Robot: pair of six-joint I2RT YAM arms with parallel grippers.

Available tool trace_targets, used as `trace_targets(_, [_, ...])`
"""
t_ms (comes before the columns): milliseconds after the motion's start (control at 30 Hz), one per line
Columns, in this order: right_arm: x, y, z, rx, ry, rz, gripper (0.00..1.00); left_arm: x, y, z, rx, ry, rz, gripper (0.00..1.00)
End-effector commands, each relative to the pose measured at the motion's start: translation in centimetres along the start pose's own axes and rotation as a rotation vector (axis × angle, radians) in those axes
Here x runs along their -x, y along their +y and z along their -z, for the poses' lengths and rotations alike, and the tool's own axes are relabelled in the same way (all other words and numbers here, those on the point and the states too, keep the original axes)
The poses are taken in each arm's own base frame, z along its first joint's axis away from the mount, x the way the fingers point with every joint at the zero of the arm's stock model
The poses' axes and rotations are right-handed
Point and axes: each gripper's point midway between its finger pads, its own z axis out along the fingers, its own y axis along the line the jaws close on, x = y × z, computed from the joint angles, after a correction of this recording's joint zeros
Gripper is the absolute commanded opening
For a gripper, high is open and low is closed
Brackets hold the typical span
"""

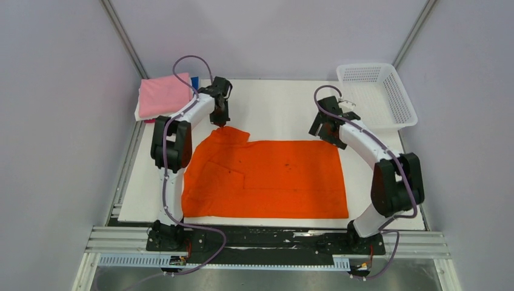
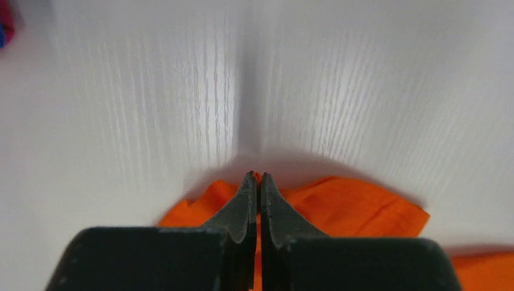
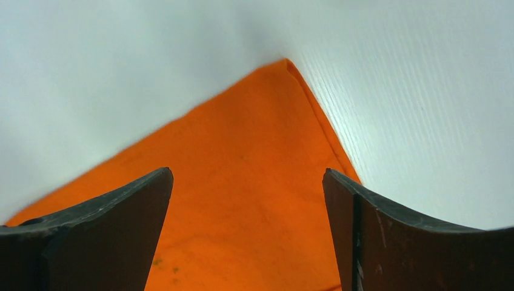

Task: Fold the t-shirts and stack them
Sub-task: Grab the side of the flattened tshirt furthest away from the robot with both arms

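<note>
Orange t-shirt (image 1: 267, 179) in left pincer (image 2: 259, 177)

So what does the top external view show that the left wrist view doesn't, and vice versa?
Only the top view: the white plastic mesh basket at the far right corner, the right gripper, and the bright orange short-sleeved t-shirt folded in half lengthwise. Only the left wrist: the left gripper seen shut, orange cloth pinched between its tips. Both: the shirt's far left edge and the white table.
</note>
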Motion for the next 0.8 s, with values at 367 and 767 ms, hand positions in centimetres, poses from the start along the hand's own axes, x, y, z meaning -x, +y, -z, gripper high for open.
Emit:
trace_targets(367, [2.0, 1.5, -8.1, -0.294, 0.105, 0.113, 0.80, 0.5, -1.1, 10.5, -0.130, -0.209, 0.031, 0.00])
trace_targets(767, [-0.3, -2.2, -8.8, -0.402, 0.149, 0.094, 0.63, -1.2, -1.0, 12.4, -0.152, -0.224, 0.042, 0.00])
